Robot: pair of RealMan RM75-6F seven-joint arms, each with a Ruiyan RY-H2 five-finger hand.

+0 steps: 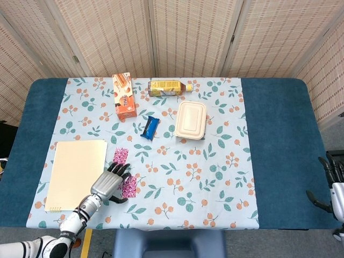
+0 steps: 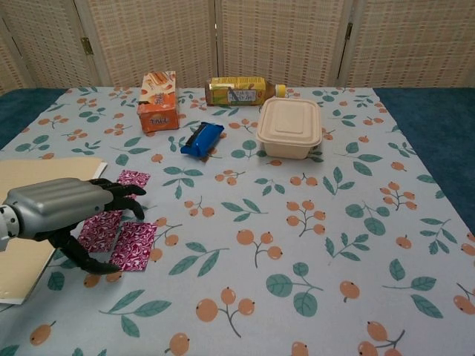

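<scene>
My left hand [image 2: 63, 211] is down at table height with fingers spread and empty over the pink sachets [image 2: 133, 245] beside the folder [image 1: 75, 172], so I should gently pinch one sachet's edge without dragging its neighbours.

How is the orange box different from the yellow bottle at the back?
The orange box is boxy with flat sides; the yellow bottle is rounder and longer. The orange box lies flat, and the yellow bottle lies on its side. Both sit on the flowery tablecloth, far from the left hand.
</scene>
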